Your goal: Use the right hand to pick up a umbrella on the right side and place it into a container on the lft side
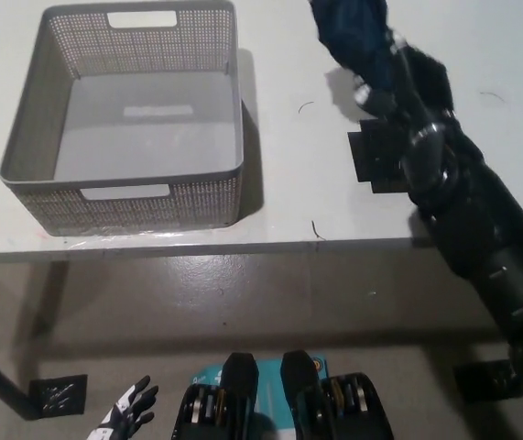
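Viewed steeply from above: a grey perforated basket with cut-out handles, resting on a white table, nothing inside it. To the right of the basket, clear of its right wall, a folded dark blue umbrella held up off the tabletop (shadow visible on the surface beneath), fabric bunched, upper end running out past the top edge of the view. Gripped by the black right hand, fingers wrapped tight around the umbrella's lower part, black arm stretching away from the basket toward the lower right corner. Beside the arm, further right of the basket, a flat black patch lying on the table. Far below the basket, past the table's front edge and over the floor, the white left hand at rest, fingers loosely spread, holding nothing.
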Controlling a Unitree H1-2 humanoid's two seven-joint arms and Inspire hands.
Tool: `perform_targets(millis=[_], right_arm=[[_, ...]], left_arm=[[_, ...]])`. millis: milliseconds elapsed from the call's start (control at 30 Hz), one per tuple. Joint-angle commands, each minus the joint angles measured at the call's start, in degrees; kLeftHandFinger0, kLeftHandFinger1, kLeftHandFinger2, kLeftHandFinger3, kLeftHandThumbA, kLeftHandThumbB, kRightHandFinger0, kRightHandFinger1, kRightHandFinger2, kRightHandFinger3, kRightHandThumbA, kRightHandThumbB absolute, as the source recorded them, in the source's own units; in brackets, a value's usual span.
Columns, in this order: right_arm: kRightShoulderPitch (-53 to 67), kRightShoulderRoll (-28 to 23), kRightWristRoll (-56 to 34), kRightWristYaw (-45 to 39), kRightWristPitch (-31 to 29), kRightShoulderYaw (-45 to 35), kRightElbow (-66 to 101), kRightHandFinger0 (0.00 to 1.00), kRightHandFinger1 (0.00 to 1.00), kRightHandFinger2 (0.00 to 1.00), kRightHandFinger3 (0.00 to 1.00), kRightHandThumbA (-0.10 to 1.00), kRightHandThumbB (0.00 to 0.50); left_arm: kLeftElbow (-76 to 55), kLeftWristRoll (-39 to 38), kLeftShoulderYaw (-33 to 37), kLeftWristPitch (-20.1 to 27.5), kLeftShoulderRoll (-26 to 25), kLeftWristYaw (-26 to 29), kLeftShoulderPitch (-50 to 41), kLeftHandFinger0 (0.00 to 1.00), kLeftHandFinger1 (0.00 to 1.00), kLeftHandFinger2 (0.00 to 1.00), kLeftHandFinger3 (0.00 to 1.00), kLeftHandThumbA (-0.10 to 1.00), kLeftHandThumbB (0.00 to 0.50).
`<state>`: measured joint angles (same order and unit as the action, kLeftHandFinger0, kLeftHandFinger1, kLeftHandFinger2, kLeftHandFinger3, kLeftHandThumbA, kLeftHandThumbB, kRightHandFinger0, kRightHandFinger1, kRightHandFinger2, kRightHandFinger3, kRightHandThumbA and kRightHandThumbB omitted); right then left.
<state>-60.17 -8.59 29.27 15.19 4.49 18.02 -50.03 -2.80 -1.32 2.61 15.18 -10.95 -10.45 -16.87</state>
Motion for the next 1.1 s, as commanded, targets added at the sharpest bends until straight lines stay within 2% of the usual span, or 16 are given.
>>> perform_targets(millis=[0, 67, 133, 300, 367, 433, 533, 567, 600, 633, 700, 733, 833, 867, 1000, 1067], right_arm=[[-13.4, 5.13, -1.06, -4.89, 5.11, -1.16, 14.34, 0.0, 0.24, 0.67, 0.74, -0.1, 0.164], [-14.3, 7.28, -1.59, -6.16, 6.58, -1.11, 15.31, 0.0, 0.23, 0.66, 0.74, -0.1, 0.168], [-14.84, 9.38, -1.57, -6.68, 7.5, -0.87, 16.01, 0.0, 0.22, 0.66, 0.75, -0.1, 0.195], [-17.18, 17.81, -5.13, -6.87, 8.69, -2.86, 14.7, 0.0, 0.26, 0.69, 0.81, -0.1, 0.196], [-18.32, 20.72, -5.5, -6.76, 8.54, -2.99, 13.31, 0.0, 0.25, 0.67, 0.77, -0.1, 0.224], [-18.88, 22.91, -4.66, -6.3, 8.75, -2.31, 11.91, 0.0, 0.19, 0.63, 0.66, -0.1, 0.243], [-19.2, 25.72, -3.11, -5.28, 6.48, -0.35, 6.33, 0.0, 0.19, 0.67, 0.72, -0.1, 0.223], [-19.29, 26.36, -2.71, -5.13, 5.83, 0.31, 4.1, 0.0, 0.17, 0.59, 0.78, -0.1, 0.251], [-19.59, 27.08, -2.09, -4.48, 4.48, 1.23, 1.04, 0.0, 0.1, 0.47, 0.57, -0.1, 0.238], [-19.74, 27.94, -2.19, -3.45, 2.63, 1.53, -2.1, 0.0, 0.03, 0.41, 0.38, -0.1, 0.23], [-20.33, 28.65, -2.61, -2.72, 0.58, 1.83, -6.02, 0.0, 0.02, 0.43, 0.31, -0.1, 0.242], [-20.34, 28.95, -2.86, -2.45, -0.51, 1.93, -7.89, 0.0, 0.0, 0.42, 0.31, -0.1, 0.248], [-20.91, 29.22, -2.77, -0.88, -2.7, 2.43, -12.83, 0.0, 0.0, 0.49, 0.42, -0.1, 0.242], [-21.05, 29.18, -2.93, -1.01, -2.51, 2.36, -13.71, 0.0, 0.05, 0.5, 0.45, -0.1, 0.247], [-20.7, 28.58, -2.94, 0.05, -3.81, 2.42, -16.81, 0.0, 0.0, 0.46, 0.53, -0.1, 0.251], [-19.94, 27.85, -2.95, -0.18, -3.53, 2.47, -17.44, 0.0, 0.06, 0.56, 0.61, -0.1, 0.226]], left_arm=[[-1.05, 0.53, 0.33, 1.53, -0.66, -0.41, -1.42, 1.0, 1.0, 1.0, 1.0, 1.0, 0.027], [-0.65, 0.52, 0.31, 2.53, -1.04, -0.66, -1.54, 1.0, 1.0, 1.0, 1.0, 1.0, 0.0], [-1.18, -0.12, 0.49, 2.0, -1.23, -1.16, -2.23, 1.0, 1.0, 1.0, 1.0, 1.0, 0.0], [-0.46, -0.44, 0.94, 2.09, -0.11, -0.95, -2.44, 1.0, 1.0, 1.0, 1.0, 1.0, 0.021], [0.07, -0.14, 1.09, 2.64, 0.32, -0.6, -2.47, 1.0, 1.0, 1.0, 1.0, 1.0, 0.032], [0.25, 0.25, 1.17, 2.93, 0.79, -0.09, -2.65, 1.0, 1.0, 1.0, 1.0, 1.0, 0.029], [0.6, -0.52, 1.44, 3.19, 0.97, -0.47, -2.61, 1.0, 1.0, 1.0, 1.0, 1.0, 0.017], [0.41, -0.31, 1.65, 3.07, 1.11, -0.43, -2.87, 1.0, 1.0, 1.0, 1.0, 1.0, 0.016], [0.52, -0.17, 1.8, 3.33, 1.15, -0.42, -3.08, 1.0, 1.0, 1.0, 1.0, 1.0, 0.01], [0.57, 0.08, 2.04, 3.97, 0.93, -0.59, -3.4, 1.0, 1.0, 1.0, 1.0, 1.0, 0.0], [0.49, -0.19, 2.27, 4.18, 0.67, -0.81, -3.57, 1.0, 1.0, 1.0, 1.0, 1.0, 0.007], [0.39, -0.41, 2.37, 3.95, 0.64, -0.83, -3.71, 1.0, 1.0, 1.0, 1.0, 1.0, 0.01], [0.44, -0.75, 2.57, 4.31, 0.49, -0.88, -3.48, 1.0, 1.0, 1.0, 1.0, 1.0, 0.001], [0.38, -0.8, 2.61, 4.4, 0.39, -0.97, -3.4, 1.0, 1.0, 1.0, 1.0, 1.0, 0.0], [-1.06, -0.78, 2.83, 3.09, -0.05, -1.37, -3.38, 1.0, 1.0, 1.0, 1.0, 1.0, 0.0], [-1.48, -0.7, 2.96, 2.99, -0.29, -1.68, -3.55, 1.0, 1.0, 1.0, 1.0, 1.0, 0.001]])
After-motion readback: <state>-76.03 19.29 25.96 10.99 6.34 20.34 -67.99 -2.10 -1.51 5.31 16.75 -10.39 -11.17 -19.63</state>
